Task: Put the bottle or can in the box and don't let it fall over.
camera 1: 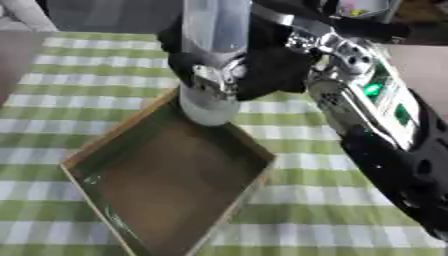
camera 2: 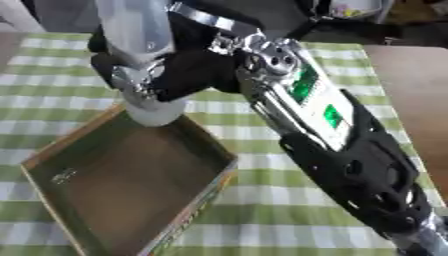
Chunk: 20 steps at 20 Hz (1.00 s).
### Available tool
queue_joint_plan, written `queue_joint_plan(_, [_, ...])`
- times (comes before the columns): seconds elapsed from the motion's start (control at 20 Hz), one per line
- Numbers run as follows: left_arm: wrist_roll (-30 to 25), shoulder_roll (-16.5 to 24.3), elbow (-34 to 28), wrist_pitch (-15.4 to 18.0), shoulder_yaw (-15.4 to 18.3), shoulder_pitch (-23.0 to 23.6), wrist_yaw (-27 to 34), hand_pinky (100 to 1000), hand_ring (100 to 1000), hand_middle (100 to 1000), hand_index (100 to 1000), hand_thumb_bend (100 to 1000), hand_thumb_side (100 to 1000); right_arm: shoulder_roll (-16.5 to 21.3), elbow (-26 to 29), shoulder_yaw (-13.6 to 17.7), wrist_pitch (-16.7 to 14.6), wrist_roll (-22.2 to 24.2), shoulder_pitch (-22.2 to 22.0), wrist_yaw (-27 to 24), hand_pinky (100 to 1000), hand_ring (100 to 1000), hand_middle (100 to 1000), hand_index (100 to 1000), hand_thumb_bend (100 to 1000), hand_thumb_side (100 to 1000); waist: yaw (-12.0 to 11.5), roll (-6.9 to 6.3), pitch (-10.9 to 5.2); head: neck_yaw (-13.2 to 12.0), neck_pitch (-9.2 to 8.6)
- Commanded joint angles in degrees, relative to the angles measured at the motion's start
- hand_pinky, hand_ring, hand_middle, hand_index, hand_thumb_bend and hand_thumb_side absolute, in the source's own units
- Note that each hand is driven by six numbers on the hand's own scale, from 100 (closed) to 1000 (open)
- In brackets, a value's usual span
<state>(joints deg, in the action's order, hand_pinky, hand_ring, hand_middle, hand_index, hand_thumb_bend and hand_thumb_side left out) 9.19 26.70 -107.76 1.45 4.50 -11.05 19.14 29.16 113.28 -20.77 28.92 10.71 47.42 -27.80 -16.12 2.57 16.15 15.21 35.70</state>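
Right hand [camera 1: 229,70] curled round clear bottle [camera 1: 213,60], base below it over box [camera 1: 166,175] corner. I judged it light, slick; mid-body grip suited.

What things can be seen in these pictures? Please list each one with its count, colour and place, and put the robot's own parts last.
bottle: one, clear with a pale base, upright, held over the far corner of the box.
box: one, brown, open and shallow, nothing inside, on the tablecloth at the lower left.
tablecloth: one, green and white check, under the box.
right hand: one, black with silver parts, fingers curled round the bottle.
right arm: one, black with green lights, from the lower right.
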Motion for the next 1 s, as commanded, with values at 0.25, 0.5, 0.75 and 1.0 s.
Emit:
queue_joint_plan(0.25, [0.6, 1.8, -1.2, 0.2, 1.1, 0.0, 0.0, 916, 859, 957, 848, 157, 867, -2.2, 1.3, -2.0, 2.1, -0.4, 0.8, 2.5, 955, 969, 544, 188, 100, 100, -0.3, -0.15, -1.16, 0.5, 0.36])
queue_joint_plan(0.5, [0.9, 1.6, -1.4, 0.3, 1.4, -0.2, 0.1, 917, 859, 957, 848, 157, 866, -3.6, 1.3, -3.9, 4.2, -1.8, 0.1, 3.6, 944, 973, 572, 192, 100, 100, -0.9, -0.01, -0.8, 1.0, 0.18])
queue_joint_plan(0.75, [0.9, 1.5, -1.4, 0.2, 1.3, -0.4, 0.1, 917, 859, 957, 848, 158, 867, -4.2, 1.3, -5.6, 5.2, -4.0, -0.2, 3.9, 939, 984, 633, 217, 100, 116, -1.4, 0.24, -0.61, 1.5, -0.04])
queue_joint_plan(1.0, [0.8, 1.5, -1.5, 0.2, 1.3, -0.6, 0.0, 917, 859, 957, 848, 157, 867, -4.2, 0.4, -7.4, 4.4, -5.8, -0.7, 3.8, 926, 1000, 717, 275, 100, 121, -1.7, 0.37, -0.36, 1.6, -0.17])
